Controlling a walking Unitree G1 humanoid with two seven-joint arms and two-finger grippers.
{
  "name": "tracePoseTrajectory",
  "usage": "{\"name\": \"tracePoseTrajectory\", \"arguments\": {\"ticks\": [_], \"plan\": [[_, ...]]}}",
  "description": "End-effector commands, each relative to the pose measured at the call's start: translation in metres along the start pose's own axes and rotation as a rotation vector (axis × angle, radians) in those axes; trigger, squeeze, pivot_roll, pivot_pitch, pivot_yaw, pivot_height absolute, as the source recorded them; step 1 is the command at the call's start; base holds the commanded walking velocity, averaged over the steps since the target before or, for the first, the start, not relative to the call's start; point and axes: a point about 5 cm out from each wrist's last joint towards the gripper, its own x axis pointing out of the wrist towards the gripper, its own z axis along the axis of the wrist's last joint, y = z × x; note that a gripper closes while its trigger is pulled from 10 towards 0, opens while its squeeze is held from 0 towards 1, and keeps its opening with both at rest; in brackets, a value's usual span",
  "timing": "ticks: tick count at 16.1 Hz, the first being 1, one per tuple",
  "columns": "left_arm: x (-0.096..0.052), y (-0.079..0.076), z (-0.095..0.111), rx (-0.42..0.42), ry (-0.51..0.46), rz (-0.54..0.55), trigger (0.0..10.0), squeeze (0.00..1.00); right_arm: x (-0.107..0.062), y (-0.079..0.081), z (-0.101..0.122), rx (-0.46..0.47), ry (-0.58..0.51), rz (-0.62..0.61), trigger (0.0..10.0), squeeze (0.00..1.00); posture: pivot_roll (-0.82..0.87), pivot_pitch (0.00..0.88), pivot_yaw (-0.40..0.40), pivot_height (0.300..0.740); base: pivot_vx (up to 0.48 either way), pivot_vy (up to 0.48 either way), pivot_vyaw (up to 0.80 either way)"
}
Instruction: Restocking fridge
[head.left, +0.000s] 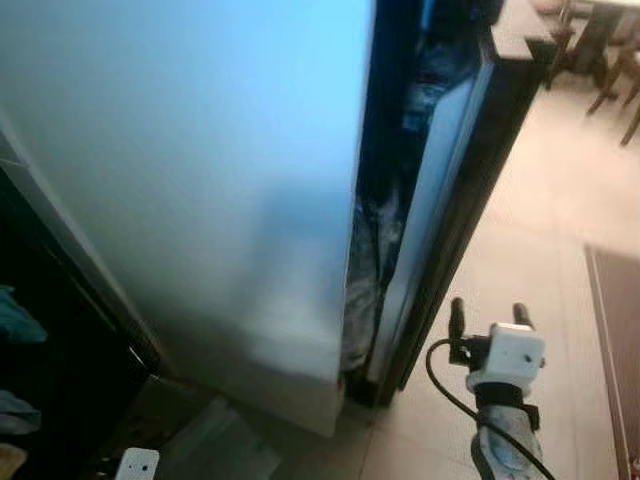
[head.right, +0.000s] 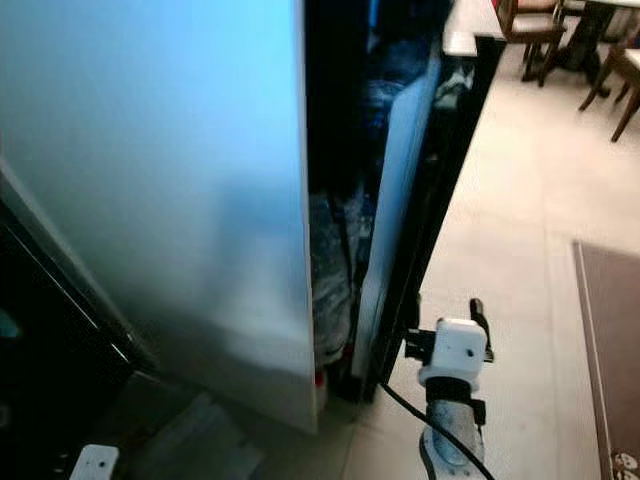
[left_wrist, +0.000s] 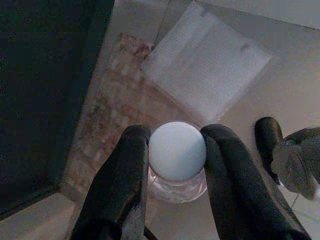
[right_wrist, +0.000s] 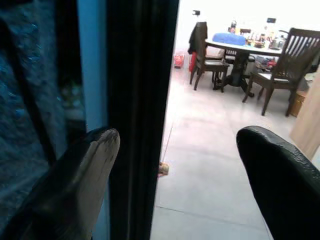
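Observation:
The fridge's pale door (head.left: 200, 180) stands before me, and beside it a dark door (head.left: 470, 200) is ajar. Bagged items (head.left: 365, 270) show in the narrow gap between them. My right gripper (head.left: 488, 312) is open, low down beside the dark door's outer edge. In the right wrist view one of its fingers (right_wrist: 85, 170) overlaps that dark edge. My left gripper (left_wrist: 176, 132) hangs low at my left side, shut on a clear bottle with a white cap (left_wrist: 177, 150), held above the floor.
A dark cabinet (head.left: 40, 350) stands at my left. A pale sheet (left_wrist: 205, 60) lies on the floor by the fridge's foot. A brown rug (head.left: 615, 350) lies at the right. A dining table (right_wrist: 240, 47) and chairs (right_wrist: 277, 60) stand across the tiled floor.

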Motion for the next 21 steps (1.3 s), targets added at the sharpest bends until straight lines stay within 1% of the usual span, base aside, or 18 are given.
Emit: {"name": "tracePoseTrajectory", "arguments": {"ticks": [1, 8, 13, 19, 21], "plan": [[0.0, -0.001, -0.002, 0.012, 0.011, -0.012, 10.0, 0.0, 0.0, -0.001, -0.001, 0.0, 0.006, -0.003, 10.0, 0.0, -0.1, 0.0, 0.054, 0.74, 0.0, 0.0, 0.0], [0.0, -0.001, -0.001, 0.019, 0.013, -0.016, 10.0, 0.0, 0.0, 0.002, 0.0, 0.006, 0.0, 0.008, 10.0, 0.0, -0.09, 0.0, 0.058, 0.74, 0.0, 0.0, 0.0], [0.001, -0.001, 0.001, 0.032, 0.013, -0.019, 10.0, 0.0, 0.0, 0.005, -0.001, 0.0, 0.009, 0.024, 10.0, 0.0, -0.1, 0.0, 0.061, 0.74, 0.246, 0.0, 0.0], [0.001, -0.003, 0.001, 0.034, 0.009, -0.025, 10.0, 0.0, 0.0, 0.01, -0.002, 0.012, 0.021, 0.062, 10.0, 0.0, -0.09, 0.0, 0.058, 0.74, 0.26, 0.0, 0.0], [0.001, -0.004, 0.001, 0.034, 0.008, -0.021, 10.0, 0.0, -0.001, 0.01, -0.003, 0.011, 0.025, 0.071, 10.0, 0.0, -0.1, 0.0, 0.058, 0.74, 0.0, 0.0, 0.0]]}}
